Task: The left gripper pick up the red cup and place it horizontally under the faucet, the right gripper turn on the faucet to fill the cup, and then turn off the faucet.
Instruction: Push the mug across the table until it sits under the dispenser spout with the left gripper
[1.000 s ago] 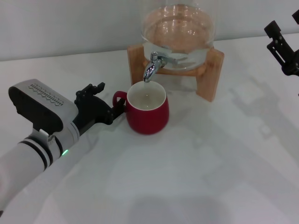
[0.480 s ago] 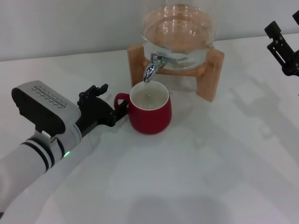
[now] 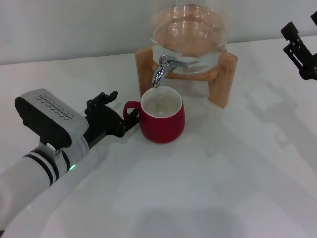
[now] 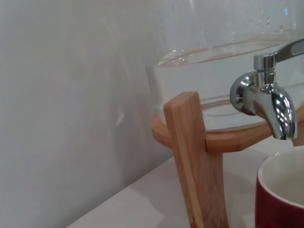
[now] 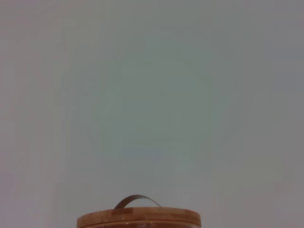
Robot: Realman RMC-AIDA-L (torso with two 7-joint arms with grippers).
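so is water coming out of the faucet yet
No, the faucet spout shows no stream above the red cup, which stands upright beneath it.

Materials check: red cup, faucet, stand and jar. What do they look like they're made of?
Red cup: likely glazed ceramic; glossy dark-red outside, white inside, thick rim.
Faucet: metal, polished chrome look; mirror reflections in the left wrist view.
Stand: light wood, matte, with visible grain.
Jar: clear, probably glass, though clear plastic can't be ruled out; water shows through.
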